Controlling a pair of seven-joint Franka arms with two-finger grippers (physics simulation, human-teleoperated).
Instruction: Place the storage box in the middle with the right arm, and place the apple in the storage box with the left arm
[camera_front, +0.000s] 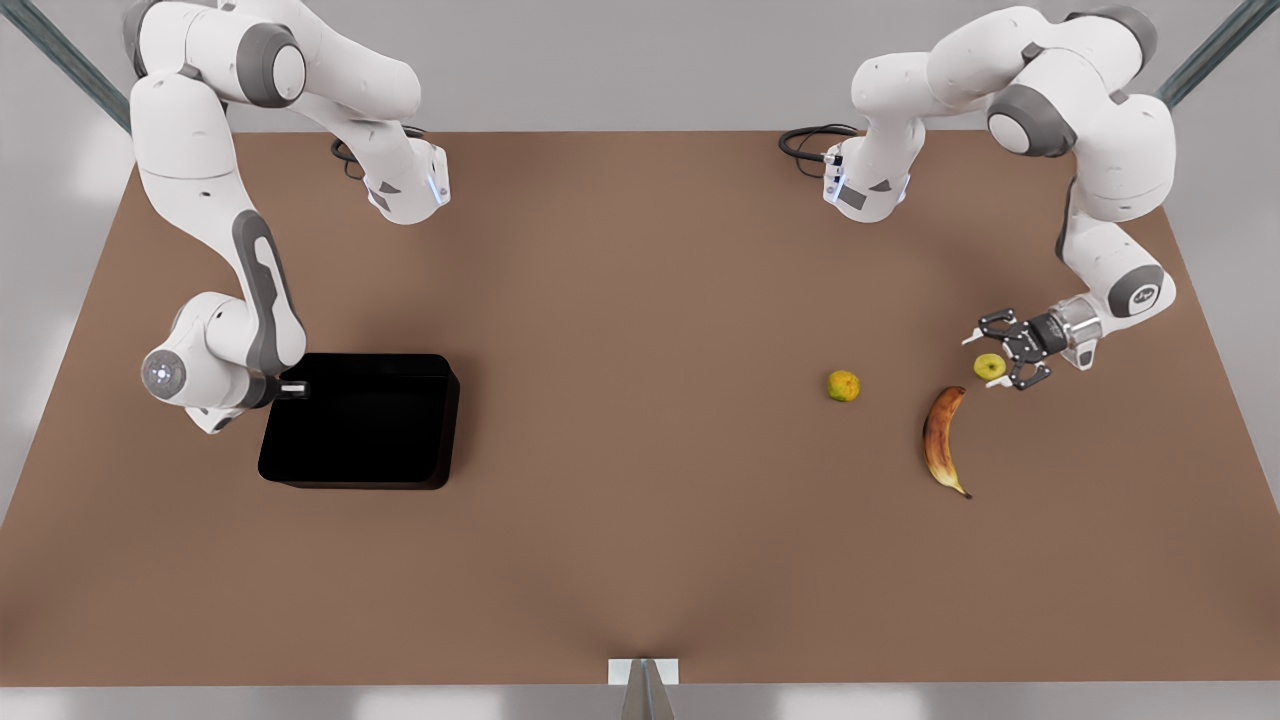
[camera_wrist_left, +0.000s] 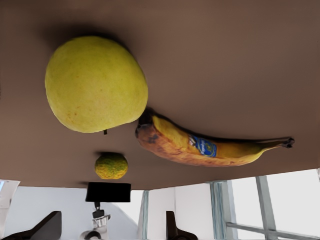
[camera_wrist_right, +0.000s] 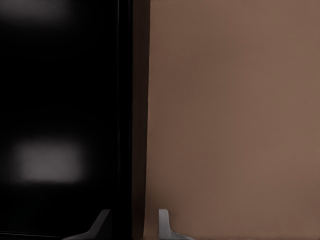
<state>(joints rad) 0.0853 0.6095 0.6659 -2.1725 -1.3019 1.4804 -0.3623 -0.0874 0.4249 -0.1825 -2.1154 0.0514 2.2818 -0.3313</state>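
Now left gripper (camera_front: 1003, 347) fingers splayed around smooth apple (camera_front: 989, 366); right gripper (camera_front: 297, 388) fingers straddle glossy storage box (camera_front: 360, 420) wall.

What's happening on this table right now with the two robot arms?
Two arms are each closing in on their item. On the front view's left, the right gripper straddles the wall of the black storage box, fingers either side of it, with the box still off to that side of the table. On the front view's right, the left gripper has its claw open around the apple, which sits on the table near a banana and an orange-tinged fruit.
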